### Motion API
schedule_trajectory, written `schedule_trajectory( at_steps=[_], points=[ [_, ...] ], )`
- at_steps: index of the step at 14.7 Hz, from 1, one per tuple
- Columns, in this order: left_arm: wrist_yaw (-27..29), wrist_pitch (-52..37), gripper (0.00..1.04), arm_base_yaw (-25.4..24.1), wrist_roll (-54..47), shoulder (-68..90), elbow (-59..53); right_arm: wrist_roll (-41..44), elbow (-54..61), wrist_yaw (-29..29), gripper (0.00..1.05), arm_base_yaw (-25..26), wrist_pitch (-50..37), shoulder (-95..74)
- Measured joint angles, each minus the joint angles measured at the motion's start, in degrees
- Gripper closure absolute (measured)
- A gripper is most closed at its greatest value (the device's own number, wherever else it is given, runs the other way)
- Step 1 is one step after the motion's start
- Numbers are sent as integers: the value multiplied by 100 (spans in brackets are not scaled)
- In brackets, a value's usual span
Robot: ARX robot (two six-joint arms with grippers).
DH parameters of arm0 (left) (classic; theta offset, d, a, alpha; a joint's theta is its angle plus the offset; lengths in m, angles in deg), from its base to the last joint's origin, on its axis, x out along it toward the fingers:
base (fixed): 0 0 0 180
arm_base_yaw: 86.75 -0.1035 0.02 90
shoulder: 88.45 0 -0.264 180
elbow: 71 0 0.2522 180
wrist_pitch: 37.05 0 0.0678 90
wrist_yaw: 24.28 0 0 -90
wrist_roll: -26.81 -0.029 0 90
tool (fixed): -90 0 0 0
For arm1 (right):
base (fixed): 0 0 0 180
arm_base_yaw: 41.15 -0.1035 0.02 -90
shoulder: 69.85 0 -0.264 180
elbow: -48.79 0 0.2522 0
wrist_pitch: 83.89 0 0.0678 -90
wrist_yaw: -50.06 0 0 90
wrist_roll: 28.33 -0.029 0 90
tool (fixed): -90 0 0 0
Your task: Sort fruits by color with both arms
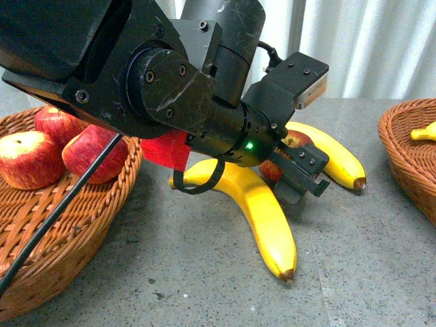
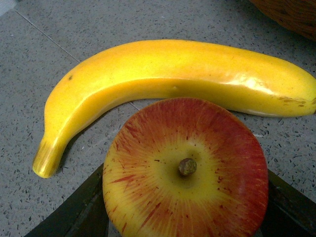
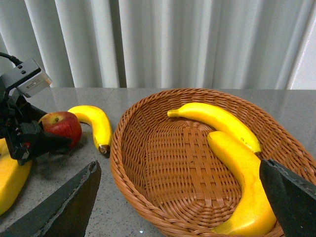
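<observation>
My left gripper (image 1: 301, 170) is open around a red apple (image 1: 297, 139) with a yellow top that sits on the table. In the left wrist view the apple (image 2: 185, 170) lies between the two spread fingers (image 2: 74, 217), stem up. One banana (image 2: 173, 79) lies just beyond it, also seen in the front view (image 1: 334, 158). A second banana (image 1: 262, 211) lies nearer. My right gripper (image 3: 180, 207) is open and empty above the right basket (image 3: 121, 163), which holds two bananas (image 3: 217, 118) (image 3: 247, 182). It is out of the front view.
The left wicker basket (image 1: 61, 231) holds three red apples (image 1: 30, 160). The right basket (image 1: 409, 150) sits at the table's right edge with a banana tip (image 1: 424, 133) showing. White curtains hang behind the grey table.
</observation>
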Motion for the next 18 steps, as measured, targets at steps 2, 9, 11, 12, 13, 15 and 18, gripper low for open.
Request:
schedule_trajectory(
  at_steps=[2,9,11,12,13,15,18],
  points=[
    [28,-11,34,7,-7,-2,0,0,0,0,7,0,-2,0],
    [1320,-798,36,2,240,-1357,-501,0,0,0,7,0,0,0],
    [1976,-1174,36,-101,621,-1993,-922,0,0,0,7,0,-2,0],
    [2225,-1250,36,-166,776,-2229,-1123,0,0,0,7,0,0,0],
    [2651,-1384,36,-267,1036,-2625,-1521,0,0,0,7,0,0,0],
    [3414,-1429,36,-450,1628,-3447,-2282,0,0,0,7,0,0,0],
    [4172,-1351,36,-603,2522,-4360,-3230,0,0,0,7,0,-2,0]
  ],
)
